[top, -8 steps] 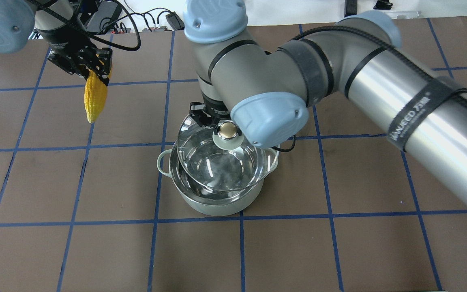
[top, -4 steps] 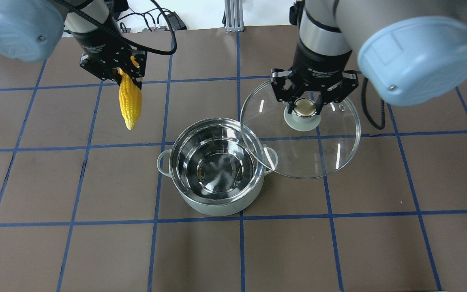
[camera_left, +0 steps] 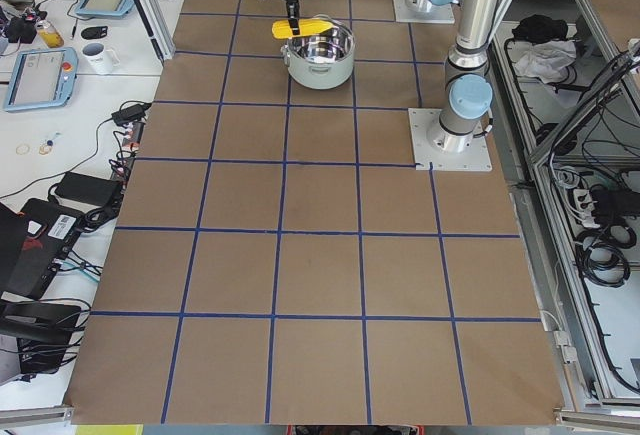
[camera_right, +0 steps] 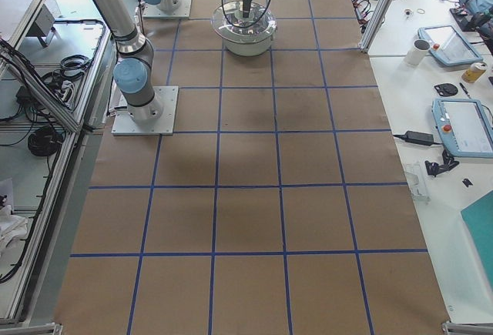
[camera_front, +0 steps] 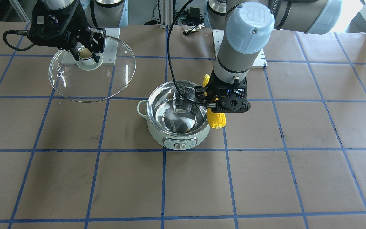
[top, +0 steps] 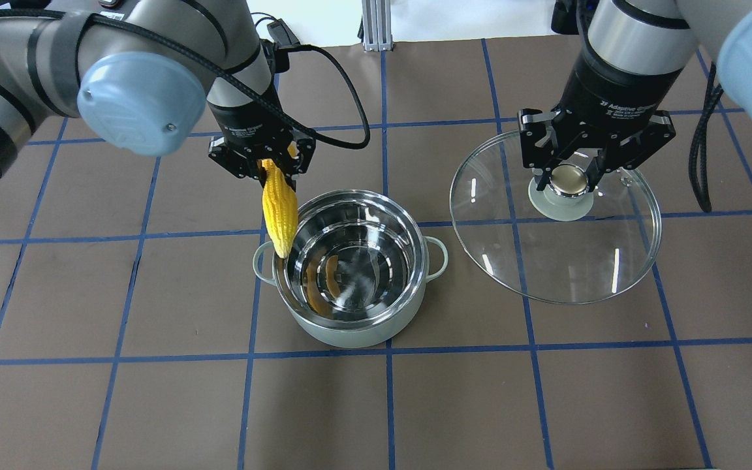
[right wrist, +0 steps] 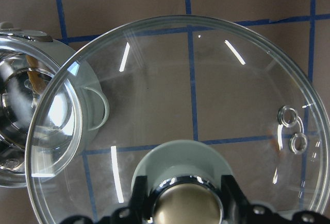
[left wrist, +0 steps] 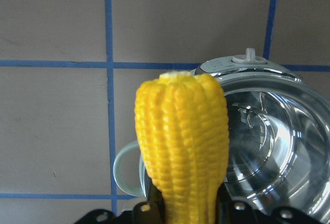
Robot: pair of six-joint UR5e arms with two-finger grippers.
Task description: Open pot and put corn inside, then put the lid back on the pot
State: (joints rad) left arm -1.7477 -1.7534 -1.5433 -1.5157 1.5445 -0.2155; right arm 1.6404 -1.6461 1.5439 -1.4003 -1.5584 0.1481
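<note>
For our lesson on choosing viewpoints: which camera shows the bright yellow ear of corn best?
Overhead exterior: the bright yellow ear of corn shows nearly full length. Left wrist foreshortens it; front-facing hides most behind the left tool; exterior left makes it tiny.

A robotics lab: the counter (camera_right: 246,219) is papered brown and gridded with blue tape (camera_right: 217,158), an arm's base plate (camera_right: 166,119) is bolted on, and teach pendants (camera_right: 464,125) and cables (camera_left: 600,255) lie alongside (a mug (camera_right: 420,51) too).

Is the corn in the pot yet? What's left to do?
Done: the lid is off, held aside by the right gripper. Now: the left gripper holds the corn by the rim of the pot. Left: drop it in, then put the lid back.
</note>
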